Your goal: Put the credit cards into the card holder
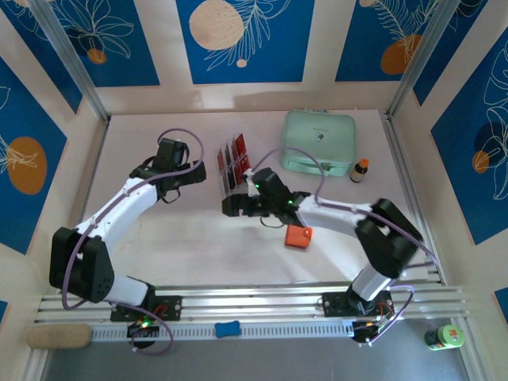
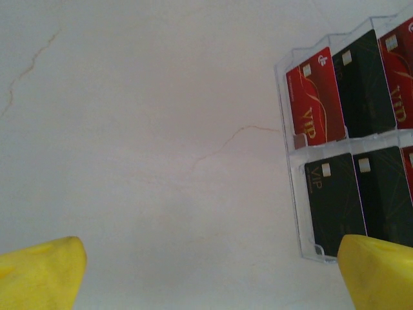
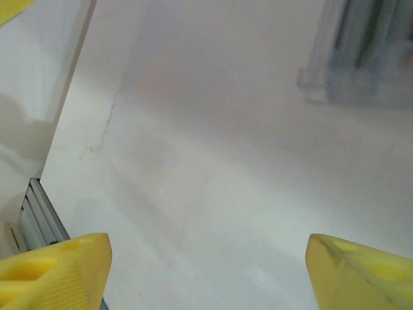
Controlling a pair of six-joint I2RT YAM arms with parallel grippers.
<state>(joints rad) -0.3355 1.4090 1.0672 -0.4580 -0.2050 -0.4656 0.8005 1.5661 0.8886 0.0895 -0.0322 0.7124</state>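
Above the worktop (image 2: 161,161), gaping wide at both left jaws and right jaws, gripping nothing, near the rack (image 2: 297,194) of cards (image 2: 316,97).

Cards (image 1: 232,159) are stood in rack (image 2: 298,200) at tabletop (image 1: 198,246) ctr-rear. Case (image 1: 319,143) is set right of rack, w/ bottle (image 1: 361,170) just beside it. Wallet (image 1: 298,236) is laid nearer front.

Clear rack (image 3: 348,58) blurred; rightmost credit cards (image 2: 401,77) cut off by edge.
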